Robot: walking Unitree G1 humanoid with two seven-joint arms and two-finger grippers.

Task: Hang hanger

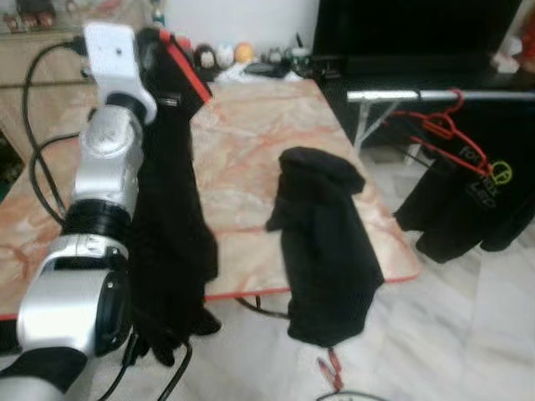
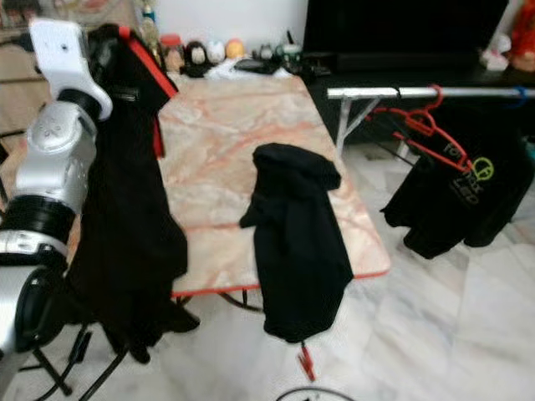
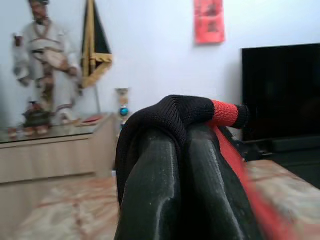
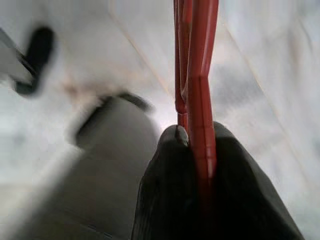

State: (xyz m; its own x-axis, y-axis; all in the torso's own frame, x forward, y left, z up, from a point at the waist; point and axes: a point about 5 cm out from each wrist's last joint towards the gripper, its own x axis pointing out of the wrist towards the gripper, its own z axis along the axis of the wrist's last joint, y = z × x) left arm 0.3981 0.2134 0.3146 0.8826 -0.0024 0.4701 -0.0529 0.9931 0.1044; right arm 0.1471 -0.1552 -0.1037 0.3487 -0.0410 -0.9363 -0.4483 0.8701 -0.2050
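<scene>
Above the surface point(image 1: 251, 159), your left end effector point(image 3: 187, 165) is clamped on a black garment, raised for carrying to the rail point(image 1: 435, 95); right end effector point(image 4: 192, 165) grips a red hanger point(image 4: 197, 75).

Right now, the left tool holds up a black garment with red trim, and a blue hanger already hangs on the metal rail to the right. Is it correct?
Nearly. The hanger on the rail is red, not blue, as the right eye view shows. The rest holds: the left tool holds up a black garment with red trim, and the metal rail stands to the right.
</scene>
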